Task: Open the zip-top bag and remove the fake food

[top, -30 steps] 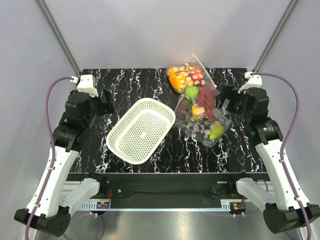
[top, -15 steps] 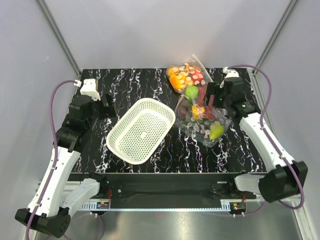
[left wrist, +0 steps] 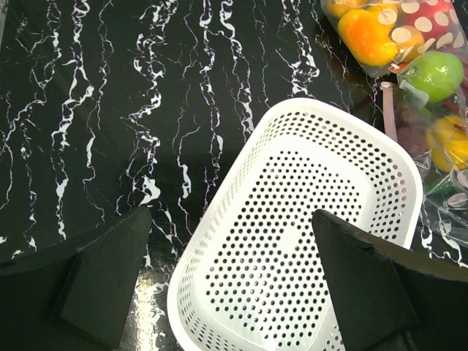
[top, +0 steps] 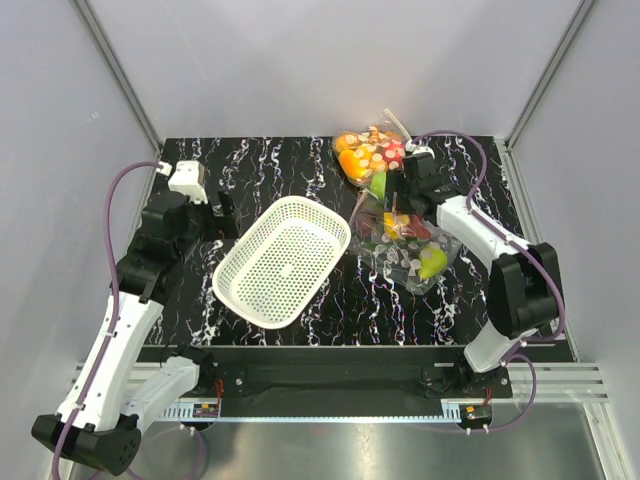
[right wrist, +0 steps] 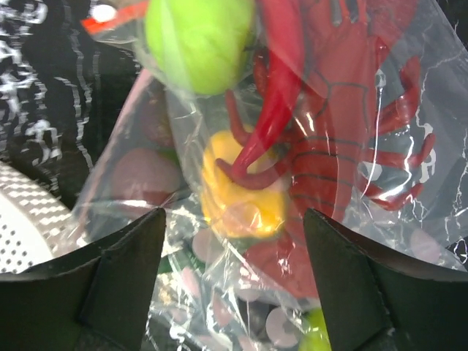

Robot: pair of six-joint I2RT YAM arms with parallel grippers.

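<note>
Clear, crinkled zip-top bag lies flat on the right far part of the table, which is black with white veining. The orange-red zip strip shows at the bag's far left corner, beside the apple. I cannot tell whether the mouth is sealed.

All the fake food is inside, seen through the plastic. The red lobster takes up most of the bag, and the green apple is at the far left end. The red chili pepper lies between them, along the lobster's flank, curving to a thin tip.

Directly over the bag hangs the right gripper, its arm reaching in from the right near corner. The fingers are spread wide, one to each side of the lobster and pepper, with nothing pinched between them. I cannot tell if they touch the plastic.

Two clear polka-dot bags flank the zip-top bag.
- **far polka-dot bag:** just beyond it at the far edge, holding orange and red fruit.
- **near polka-dot bag:** on the near side, overlapped by it. A yellow fruit and a yellow-green fruit show through.

A white perforated basket sits mid-table, just left of the bags, set diagonally from near left to far right.

The left gripper hangs above the basket's far left side. Its fingers are fully apart and hold nothing.
</note>
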